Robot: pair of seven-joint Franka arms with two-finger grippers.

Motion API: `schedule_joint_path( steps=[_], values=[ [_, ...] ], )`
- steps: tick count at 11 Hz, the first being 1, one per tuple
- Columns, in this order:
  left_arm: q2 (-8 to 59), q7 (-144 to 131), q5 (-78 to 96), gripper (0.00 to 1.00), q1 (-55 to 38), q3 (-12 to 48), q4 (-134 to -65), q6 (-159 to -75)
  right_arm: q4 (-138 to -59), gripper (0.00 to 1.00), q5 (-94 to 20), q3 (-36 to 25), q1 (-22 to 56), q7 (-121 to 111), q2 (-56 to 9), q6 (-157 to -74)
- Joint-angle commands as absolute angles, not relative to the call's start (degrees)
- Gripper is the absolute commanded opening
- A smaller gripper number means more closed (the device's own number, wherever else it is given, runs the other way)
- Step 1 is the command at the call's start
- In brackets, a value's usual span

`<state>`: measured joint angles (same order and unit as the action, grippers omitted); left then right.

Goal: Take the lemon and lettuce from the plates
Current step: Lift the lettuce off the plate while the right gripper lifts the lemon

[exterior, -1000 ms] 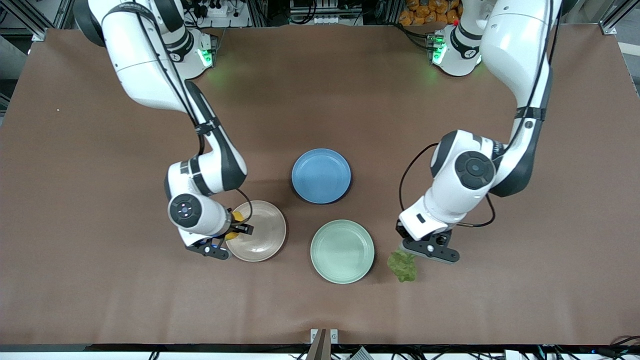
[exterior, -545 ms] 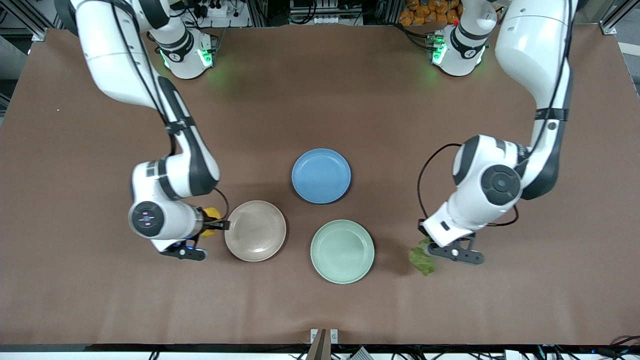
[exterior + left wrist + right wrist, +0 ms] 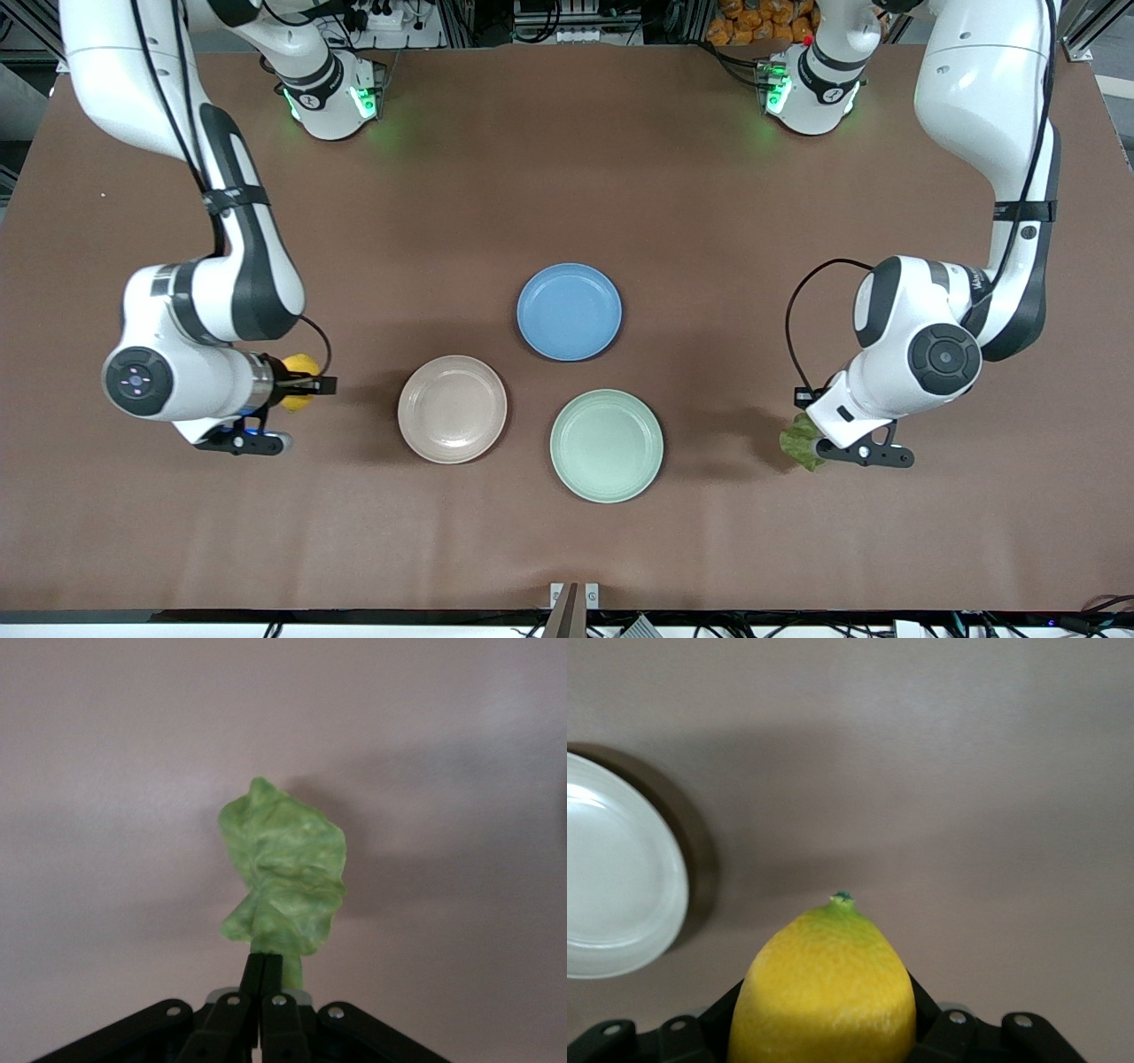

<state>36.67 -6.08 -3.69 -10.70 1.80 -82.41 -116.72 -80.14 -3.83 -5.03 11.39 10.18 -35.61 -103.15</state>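
Note:
My right gripper [image 3: 297,386] is shut on the yellow lemon [image 3: 296,369] and holds it over bare table, beside the beige-pink plate [image 3: 452,408] toward the right arm's end. The lemon is at the bottom middle of the right wrist view [image 3: 824,988], with the plate's rim [image 3: 620,895] off to one side. My left gripper [image 3: 808,440] is shut on the wrinkled green lettuce [image 3: 798,439] and holds it over bare table, beside the mint green plate [image 3: 606,446] toward the left arm's end. In the left wrist view the leaf [image 3: 283,873] hangs from the closed fingertips [image 3: 265,970]. All three plates hold nothing.
A blue round plate [image 3: 569,311] sits farther from the front camera than the other two plates. The brown table [image 3: 567,177] stretches wide around them.
My right gripper has carried the lemon off the beige-pink plate toward the right arm's end. My left gripper has carried the lettuce away from the mint plate toward the left arm's end.

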Motion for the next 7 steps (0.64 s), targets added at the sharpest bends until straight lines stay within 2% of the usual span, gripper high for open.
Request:
schedule_joint_path(
  steps=[1, 5, 7],
  values=[
    [37.6, -11.3, -5.1, 0.0, -10.6, 0.8, -84.3, -115.1, -89.2, 0.45, -1.7, -4.5, 8.4, 5.1, -28.5, -103.9],
    [37.5, -16.5, -8.8, 0.0, -11.3, 0.9, -85.1, -111.8, -91.7, 0.45, 0.4, -4.5, 6.9, 4.0, -26.5, -104.9],
    [37.4, -15.9, -8.9, 0.0, -10.5, 0.9, -86.4, -111.8, -100.1, 0.44, 1.2, -4.5, 6.2, 3.7, -22.3, -111.5]
  ],
)
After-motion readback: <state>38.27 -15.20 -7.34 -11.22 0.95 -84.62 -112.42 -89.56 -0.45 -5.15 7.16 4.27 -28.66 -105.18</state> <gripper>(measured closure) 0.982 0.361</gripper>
